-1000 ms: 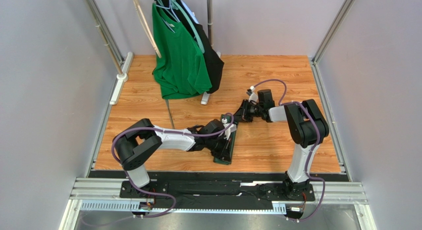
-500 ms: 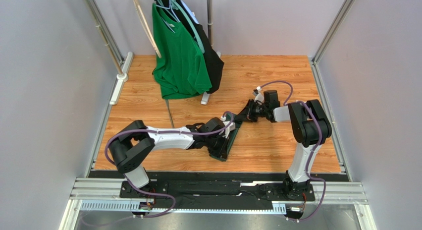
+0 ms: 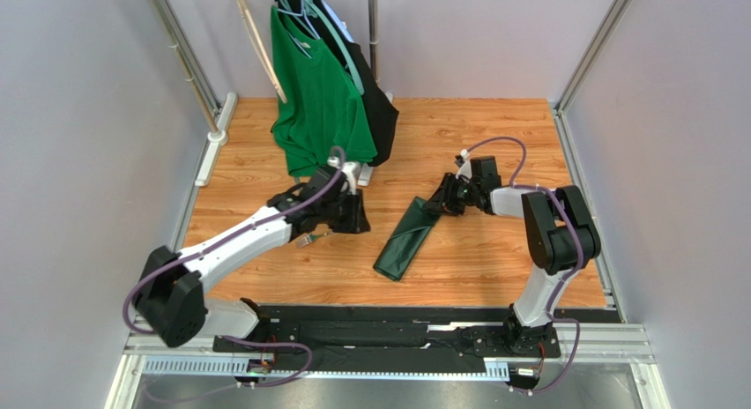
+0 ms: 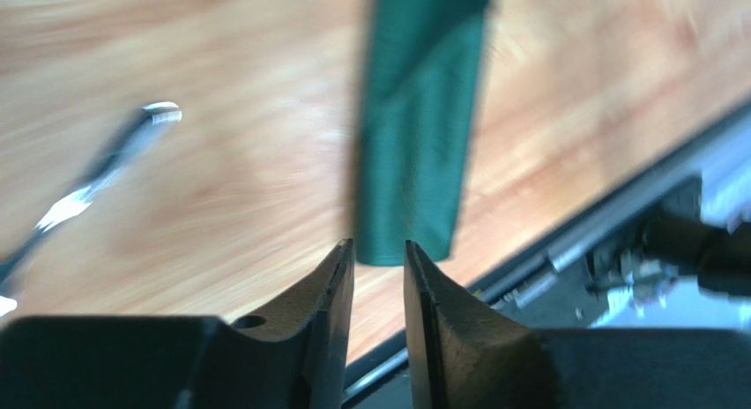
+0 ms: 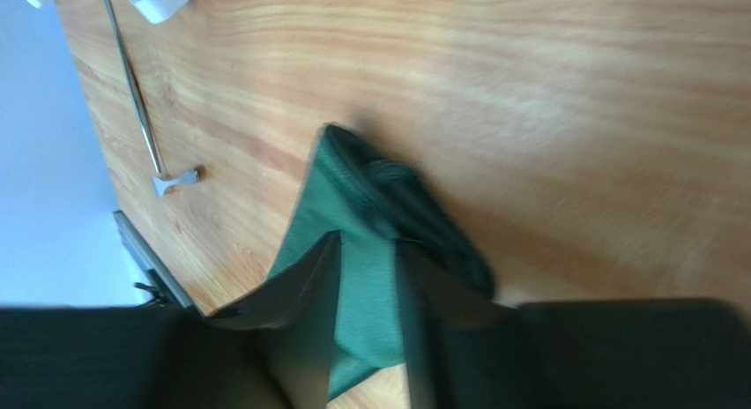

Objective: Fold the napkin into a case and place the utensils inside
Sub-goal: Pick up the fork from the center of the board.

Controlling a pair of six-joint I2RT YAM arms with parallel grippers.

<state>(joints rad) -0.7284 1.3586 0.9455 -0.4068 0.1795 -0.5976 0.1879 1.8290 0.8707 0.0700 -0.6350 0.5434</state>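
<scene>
A wooden tabletop [image 3: 494, 136] fills the middle, boxed in by grey walls [image 3: 79, 162]. At its 11 o'clock a bright green T-shirt [image 3: 317, 100] hangs on a hanger, with a black garment [image 3: 381, 114] overlapping it on the 3 o'clock side. A metal pole [image 3: 374, 30] rises behind both, standing on a white foot [image 3: 366, 174]. A thin metal rod [image 3: 302, 202] slants toward 6 o'clock from under the shirt. An aluminium rail [image 3: 388, 338] runs along the 6 o'clock edge.

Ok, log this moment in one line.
left fingers: narrowly open, empty | right fingers: narrowly open around case end | fork: on table, outside case
</scene>
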